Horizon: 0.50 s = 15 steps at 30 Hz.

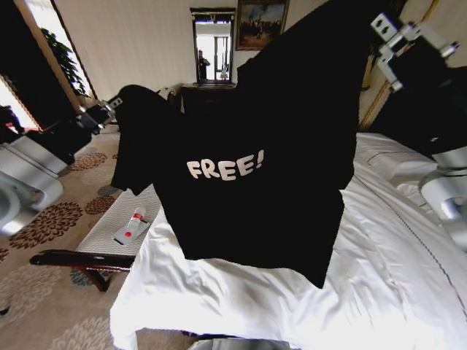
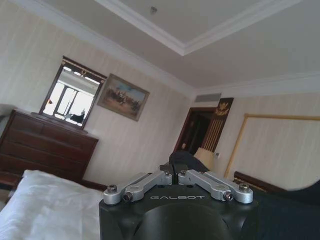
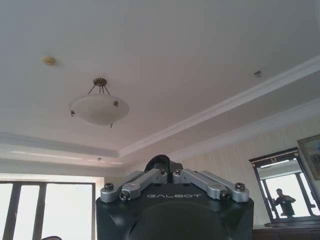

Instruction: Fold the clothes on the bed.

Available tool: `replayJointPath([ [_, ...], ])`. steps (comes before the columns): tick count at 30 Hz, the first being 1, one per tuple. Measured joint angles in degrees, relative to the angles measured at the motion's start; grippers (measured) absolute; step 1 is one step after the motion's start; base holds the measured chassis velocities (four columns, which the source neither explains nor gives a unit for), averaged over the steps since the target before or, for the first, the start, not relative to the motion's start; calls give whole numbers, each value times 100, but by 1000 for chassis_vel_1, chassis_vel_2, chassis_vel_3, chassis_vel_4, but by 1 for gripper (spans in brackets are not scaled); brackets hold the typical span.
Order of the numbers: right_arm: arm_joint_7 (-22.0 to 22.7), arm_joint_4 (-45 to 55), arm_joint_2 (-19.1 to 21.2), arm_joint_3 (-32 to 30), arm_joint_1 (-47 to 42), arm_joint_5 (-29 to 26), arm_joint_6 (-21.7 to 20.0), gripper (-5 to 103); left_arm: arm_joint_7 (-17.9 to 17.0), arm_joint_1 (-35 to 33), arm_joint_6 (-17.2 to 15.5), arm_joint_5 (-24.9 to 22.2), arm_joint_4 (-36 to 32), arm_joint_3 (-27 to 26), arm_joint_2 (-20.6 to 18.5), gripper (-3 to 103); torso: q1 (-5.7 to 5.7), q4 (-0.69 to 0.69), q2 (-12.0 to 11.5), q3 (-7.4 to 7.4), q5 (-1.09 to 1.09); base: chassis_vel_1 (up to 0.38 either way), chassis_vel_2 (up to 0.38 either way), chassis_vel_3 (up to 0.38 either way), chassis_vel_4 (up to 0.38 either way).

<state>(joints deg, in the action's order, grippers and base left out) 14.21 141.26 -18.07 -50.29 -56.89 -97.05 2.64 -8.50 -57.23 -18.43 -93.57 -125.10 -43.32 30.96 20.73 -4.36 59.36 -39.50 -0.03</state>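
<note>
Black T-shirt [image 1: 255,146] aloft over bed [image 1: 379,277], pinched between closed left gripper [image 1: 117,103] and right gripper [image 1: 373,29].

White bed [image 1: 379,248] and bench [image 1: 102,233] on patterned carpet [image 1: 44,226]

The bed fills the lower right of the head view, its white duvet rumpled toward the near corner and smoother toward the right edge. Just left of it stands the white-cushioned bench with a dark wood frame; a small red-and-white tube [image 1: 132,224] lies on its cushion. The carpet with brown floral medallions spreads across the lower left.
</note>
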Motion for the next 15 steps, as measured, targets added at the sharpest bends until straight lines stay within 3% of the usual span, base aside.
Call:
replayJointPath([
  [4,-18,-349,3,144,-9,42,-59,0,-47,-60,-97,403,210,297,174,0,0,5,0,0,-1,0,0,0,0],
  [6,-155,-820,102,384,78,150,-81,0,-193,77,-169,733,522,767,237,0,-1,5,0,0,-1,0,0,0,0],
  [12,-566,-1364,553,682,270,271,5,0,-80,673,-128,1104,1140,1543,-104,0,1,2,0,-1,1,0,0,0,0],
  [15,-699,-1274,662,682,252,241,6,0,5,799,-75,1123,1256,1643,-274,0,1,1,0,0,0,0,0,0,0],
])
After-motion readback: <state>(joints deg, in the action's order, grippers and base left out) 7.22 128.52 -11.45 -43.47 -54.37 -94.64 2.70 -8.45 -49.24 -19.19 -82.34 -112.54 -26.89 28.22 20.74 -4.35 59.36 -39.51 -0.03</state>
